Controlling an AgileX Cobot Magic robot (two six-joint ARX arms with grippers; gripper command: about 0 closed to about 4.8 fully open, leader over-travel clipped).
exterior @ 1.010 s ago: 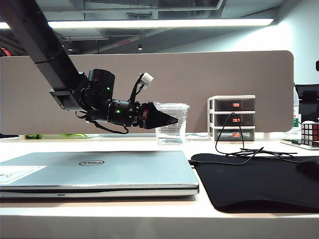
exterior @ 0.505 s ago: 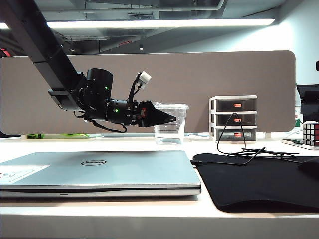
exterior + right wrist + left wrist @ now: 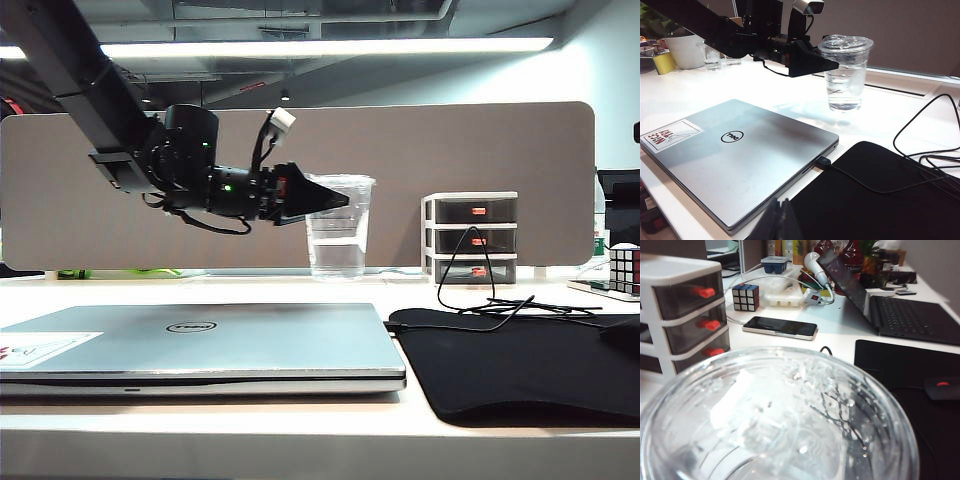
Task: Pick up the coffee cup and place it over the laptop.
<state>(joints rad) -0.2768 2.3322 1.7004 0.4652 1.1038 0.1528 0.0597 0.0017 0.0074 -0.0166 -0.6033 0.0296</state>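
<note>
Change since a second ago: my left gripper and the clear tapered plastic coffee cup with flat lid sit higher in the exterior view; the cup's base is now off the white table.

Left gripper: black, level, pointing at the cup from the left of the exterior view, fingers either side of the cup just under its lid. Jaws stand wide, filled by the cup; the cup hangs in them above the table, upright, some clear liquid in its lower part. In my left wrist view the lid fills the near field.

Right gripper: only dark fingertips show at the edge of my right wrist view, close together; whether fully closed I cannot tell.

Wide thin silver-grey laptop with round dark logo: closed, flat on the table in front of the cup, well apart from it.

Black mat: beside the laptop.

White three-drawer organiser: behind the mat.
</note>
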